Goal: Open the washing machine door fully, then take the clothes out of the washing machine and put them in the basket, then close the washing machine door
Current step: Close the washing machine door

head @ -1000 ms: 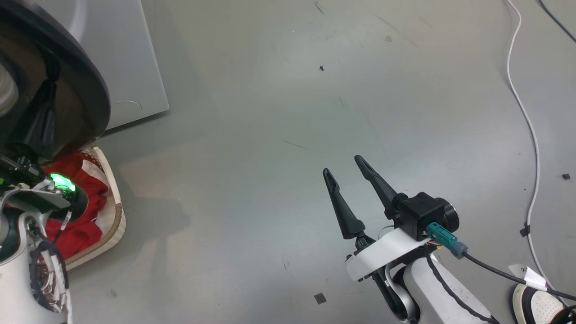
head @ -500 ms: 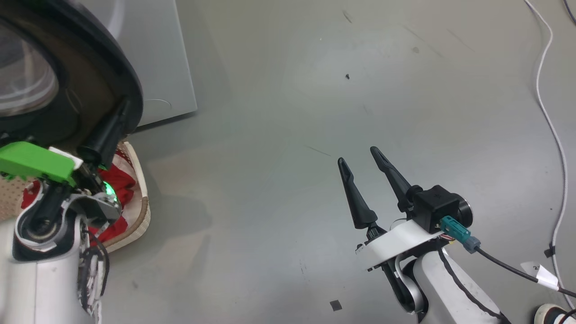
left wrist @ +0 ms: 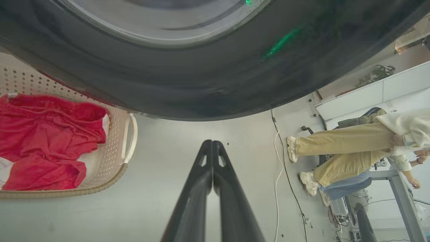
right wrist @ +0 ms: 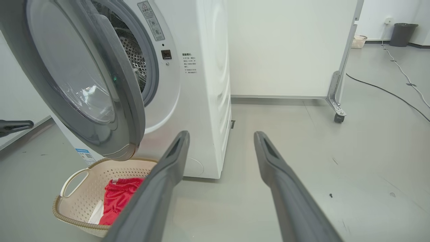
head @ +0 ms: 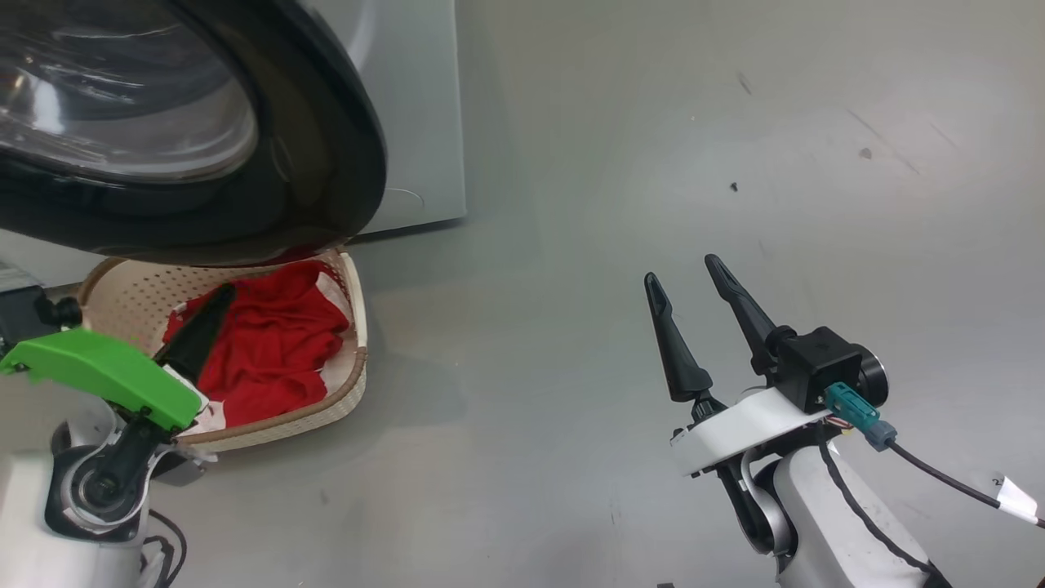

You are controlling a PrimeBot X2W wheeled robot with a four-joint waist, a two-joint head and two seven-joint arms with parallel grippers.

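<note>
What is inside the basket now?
Red clothes lie inside the basket. What is under them is covered, and the door hides its far edge.

Bright even light, soft shadows, glare on the washing machine door [head: 188,139]

Grey floor [head: 571,327] bears the white washing machine [head: 412,122] at upper left, the cream basket [head: 122,298] just below it, a dark speck [head: 733,187] upper right.

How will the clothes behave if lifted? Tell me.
Probably floppy: the clothes lie crumpled in soft folds in the basket. Likely light, since the fabric looks thin. They may drape and catch on the basket's rim when lifted.
</note>
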